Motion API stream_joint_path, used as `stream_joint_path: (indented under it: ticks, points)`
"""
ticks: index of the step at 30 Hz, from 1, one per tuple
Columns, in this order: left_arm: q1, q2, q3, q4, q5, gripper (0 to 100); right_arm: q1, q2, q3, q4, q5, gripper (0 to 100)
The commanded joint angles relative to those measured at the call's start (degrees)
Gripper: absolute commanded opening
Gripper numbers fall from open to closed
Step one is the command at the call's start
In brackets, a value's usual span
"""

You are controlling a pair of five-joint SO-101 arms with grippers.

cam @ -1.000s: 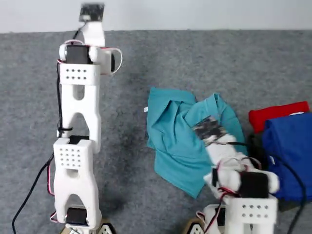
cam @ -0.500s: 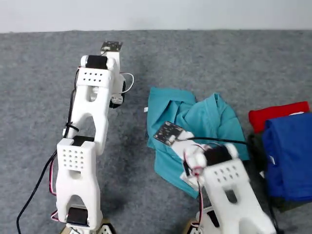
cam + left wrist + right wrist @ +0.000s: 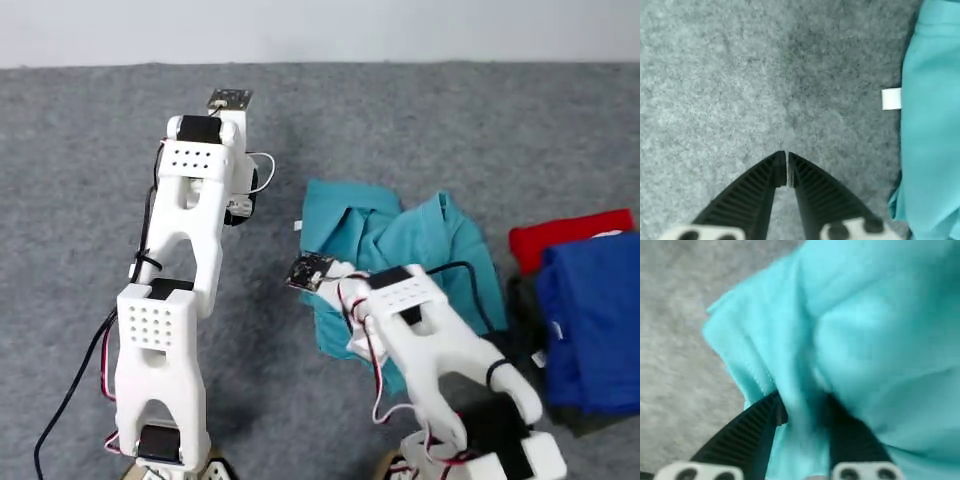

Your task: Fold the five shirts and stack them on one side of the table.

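Table (image 3: 480,130): a grey, felt-like covering with a fine, mottled nap fills the high view from the left edge to the right and down to the bottom of the frame. Wall (image 3: 400,30): a plain pale band along the top of the frame, meeting the table in a straight horizontal line. Light: even and diffuse, leaving soft, blurred shadows on the nap at lower centre. Seen close in both wrist views, the grey covering is speckled light and dark.
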Motion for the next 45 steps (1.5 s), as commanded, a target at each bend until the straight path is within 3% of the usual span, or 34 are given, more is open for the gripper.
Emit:
stream_joint_path:
  ticks: [1, 6, 14, 19, 25, 33, 41, 45]
  points:
    - [0.2, -4.2, -0.1, 1.1, 0.3, 1, 3.6, 5.3, 0.7, 5.5, 4.1, 0.6]
    - [1.3, -4.2, -0.1, 1.1, 0.4, 1, 13.7, -0.9, 1.0, 18.9, 15.9, 1.1]
    - [6.9, -4.2, -0.5, 1.1, 0.5, 1, 29.4, -23.2, 1.0, 40.8, 36.6, 1.1]
    - [14.9, -4.0, 0.0, 0.8, 0.6, 2, 30.4, -30.5, 5.8, 38.7, 32.1, 2.1]
    - [17.1, -2.5, -0.6, -4.3, 0.6, 15, 30.4, -31.6, 6.9, 36.3, 22.1, 20.3]
    - [16.0, 7.9, -5.2, -6.1, 0.6, 16, 30.4, -31.6, 6.9, 35.6, 21.9, 18.4]
    - [13.2, 18.9, -21.1, 1.0, 0.6, 16, 30.4, -31.6, 7.0, 35.6, 21.9, 18.4]
    - [11.9, 22.0, -23.3, 1.1, 0.6, 15, 30.4, -31.6, 7.2, 35.6, 21.9, 18.4]
